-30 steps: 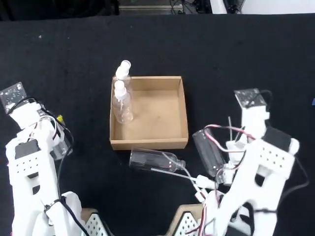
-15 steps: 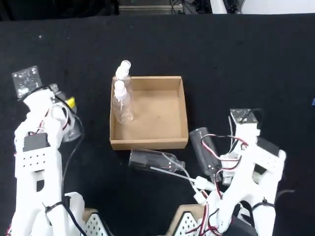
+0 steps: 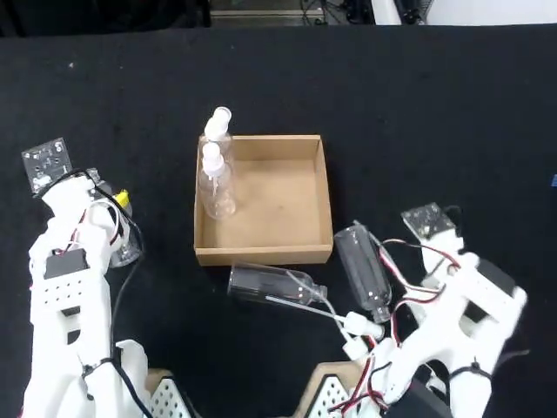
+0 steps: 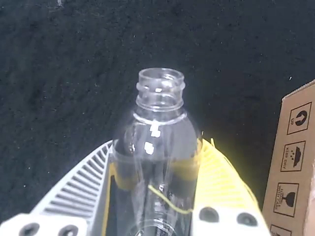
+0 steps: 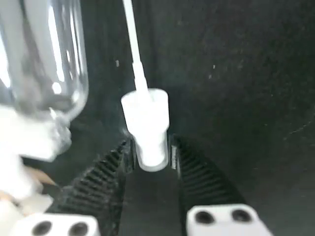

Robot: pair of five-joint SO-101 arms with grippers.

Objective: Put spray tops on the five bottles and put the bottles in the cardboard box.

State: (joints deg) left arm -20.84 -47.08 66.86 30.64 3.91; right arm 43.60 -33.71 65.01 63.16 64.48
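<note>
While the left end effector (image 4: 156, 147) is clamped on a clear, uncapped plastic bottle (image 4: 160, 113), the right end effector (image 5: 150, 147) is partly open around a white spray top with a thin dip tube (image 5: 146, 123). A second clear bottle (image 3: 277, 285) lies on the black desk (image 3: 418, 104) just before the open brown cardboard box (image 3: 261, 254). A third clear bottle (image 3: 361, 270) lies near the box's front right corner. A sprayer-topped bottle (image 3: 216, 187) stands inside against the left wall.

A robotics lab bench is indicated: a table (image 3: 435, 96) draped in black cloth, the left arm (image 3: 65, 296) and right arm (image 3: 461, 313) built of white printed parts with exposed wiring (image 3: 409, 252), and loose cables (image 3: 326, 10) behind.
</note>
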